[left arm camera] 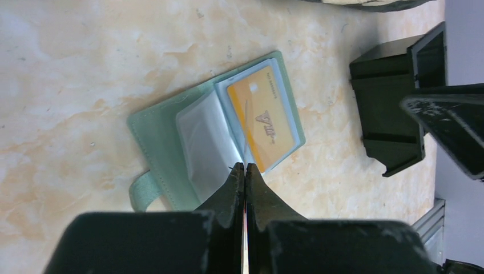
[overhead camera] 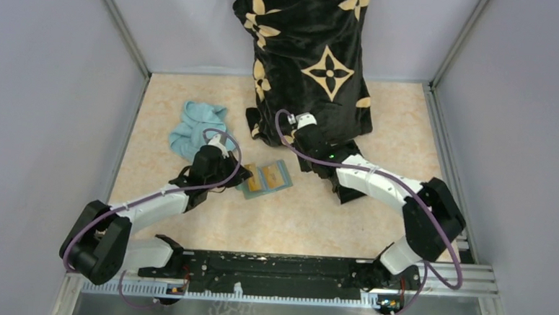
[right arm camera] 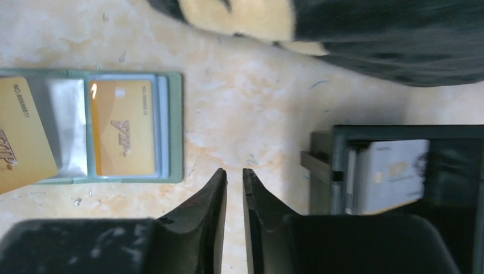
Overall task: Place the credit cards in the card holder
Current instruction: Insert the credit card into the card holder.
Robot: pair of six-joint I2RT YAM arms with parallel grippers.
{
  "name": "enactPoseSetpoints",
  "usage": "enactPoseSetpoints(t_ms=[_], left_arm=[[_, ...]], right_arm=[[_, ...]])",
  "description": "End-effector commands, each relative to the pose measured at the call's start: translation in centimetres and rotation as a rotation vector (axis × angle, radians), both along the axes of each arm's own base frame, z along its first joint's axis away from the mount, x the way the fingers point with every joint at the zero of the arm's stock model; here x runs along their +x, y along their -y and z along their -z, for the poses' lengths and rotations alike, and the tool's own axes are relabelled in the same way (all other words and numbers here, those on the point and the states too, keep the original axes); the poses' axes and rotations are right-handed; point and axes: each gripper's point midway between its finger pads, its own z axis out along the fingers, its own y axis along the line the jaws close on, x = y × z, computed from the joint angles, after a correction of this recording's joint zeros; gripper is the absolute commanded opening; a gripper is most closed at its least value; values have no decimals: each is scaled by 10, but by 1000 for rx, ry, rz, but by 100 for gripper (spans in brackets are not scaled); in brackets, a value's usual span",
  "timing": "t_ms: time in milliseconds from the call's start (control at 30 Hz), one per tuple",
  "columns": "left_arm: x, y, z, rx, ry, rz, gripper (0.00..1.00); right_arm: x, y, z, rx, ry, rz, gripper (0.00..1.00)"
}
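Progress, from the top view: holder lies open on the desk right at the tip of the left tool, with tan card faces showing on it.

Left wrist view: this tool's jaws are pressed together on a gripped card, seen edge-on as a thin line running forward from the tip over the holder. Ahead and to the right, a tan card sits in a clear pocket. The sleeve nearer the tip looks empty. A black box stands off to the right.

Right wrist view: right tool is narrowly parted with nothing between the jaws, and hovers over bare desk. The holder lies ahead to its left, sage green and soft, its pockets glossy. The box, close on its right, holds a silvery card. My judgement is that one card is stowed, one is going in, and at least one waits in the box.
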Motion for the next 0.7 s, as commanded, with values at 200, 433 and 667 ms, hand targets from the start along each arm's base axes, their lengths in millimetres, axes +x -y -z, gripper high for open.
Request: enactPoseSetpoints(t_ms=[200,433,667], left_arm=[[-11,-22,18,81,-45,-55,0],[-16,-27,25,99,-67,-68,0],[-17,-29,29,108,-75,-72,0]], right_arm=[[7,-63,23,177,-71,-83,0],[4,-85,51,222,-156,-114,0],[2,-91,62,252,-184,-117,0]])
